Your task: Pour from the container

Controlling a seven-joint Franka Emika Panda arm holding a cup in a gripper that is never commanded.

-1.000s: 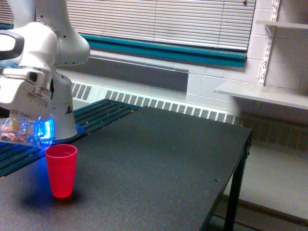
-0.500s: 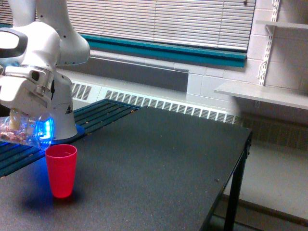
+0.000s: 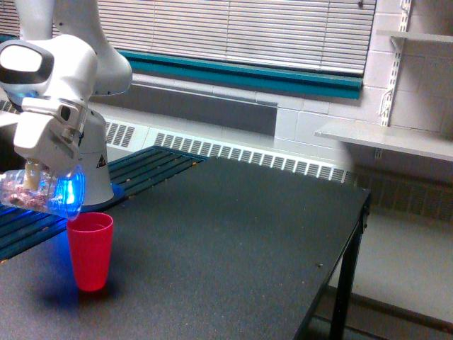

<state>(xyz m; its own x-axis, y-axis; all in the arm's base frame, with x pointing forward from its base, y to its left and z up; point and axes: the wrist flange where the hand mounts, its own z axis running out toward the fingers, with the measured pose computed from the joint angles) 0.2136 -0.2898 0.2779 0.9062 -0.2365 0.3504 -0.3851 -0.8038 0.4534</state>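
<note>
Half done at best: tool point(image 3: 32, 185) clenched on the clear plastic tumbler holding reddish-brown and pale bits point(image 3: 35, 195), tipped near-horizontal with its rim just above the opaque red plastic cup point(image 3: 90, 249) at the table's point(image 3: 233, 241) near left, contents not yet out.

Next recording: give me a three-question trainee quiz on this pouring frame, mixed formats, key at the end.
1. True or false: the clear container is tipped nearly on its side, rim toward the red cup.
2. The red cup stands: A) upright on the black table; B) on the wall shelf; C) overturned.
3. Fill in: the container's contents are lit by a ____ glow.

Key: 1 true; 2 A; 3 blue. The pincer grips the container.
</note>
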